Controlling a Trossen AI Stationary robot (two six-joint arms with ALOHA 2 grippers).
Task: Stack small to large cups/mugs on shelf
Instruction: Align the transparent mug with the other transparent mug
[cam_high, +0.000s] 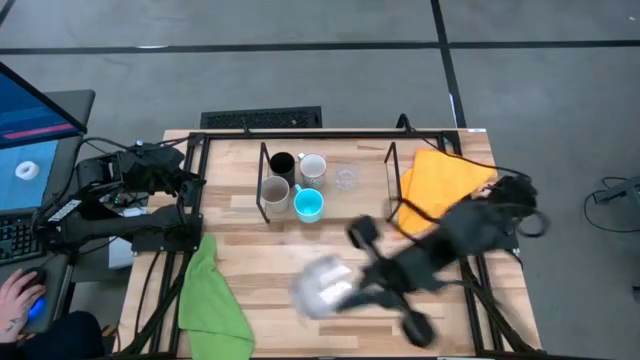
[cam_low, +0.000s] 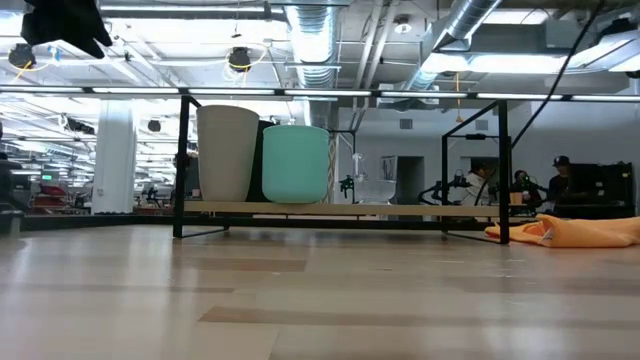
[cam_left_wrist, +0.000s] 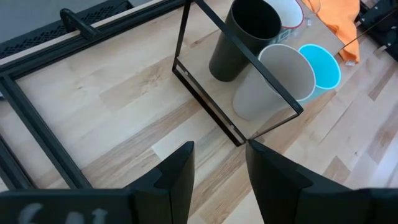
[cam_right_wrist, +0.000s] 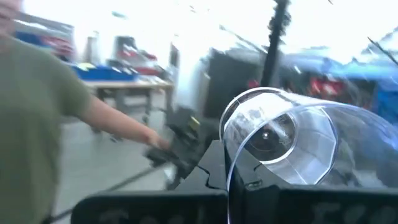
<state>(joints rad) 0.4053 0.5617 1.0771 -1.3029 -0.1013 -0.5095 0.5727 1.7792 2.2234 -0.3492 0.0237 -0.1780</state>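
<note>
The shelf (cam_high: 330, 190) stands on the table's far half. On its board (cam_low: 340, 209) stand the black mug (cam_high: 282, 163), the white mug (cam_high: 313, 167), the grey-beige mug (cam_high: 275, 192), the light blue mug (cam_high: 308, 204) and one clear glass cup (cam_high: 346, 178). My right gripper (cam_high: 345, 290) is over the table's near middle, shut on the second clear glass cup (cam_right_wrist: 280, 137). My left gripper (cam_left_wrist: 219, 171) is open and empty, above the table to the left of the shelf's left end (cam_left_wrist: 205, 99). My right gripper holds the clear glass cup by its wall at the rim (cam_right_wrist: 229, 177), which runs down between the two fingers. The gripper points about level, toward the table's left. The cup lies on its side, its mouth toward the wrist camera, lifted clear of the table.
An orange cloth (cam_high: 440, 185) lies right of the shelf and a green cloth (cam_high: 210, 300) at the near left. A larger black outer frame (cam_high: 200, 150) rings the table. A person's hand (cam_high: 15, 300) rests by a keyboard off the left edge; people show in the room behind.
</note>
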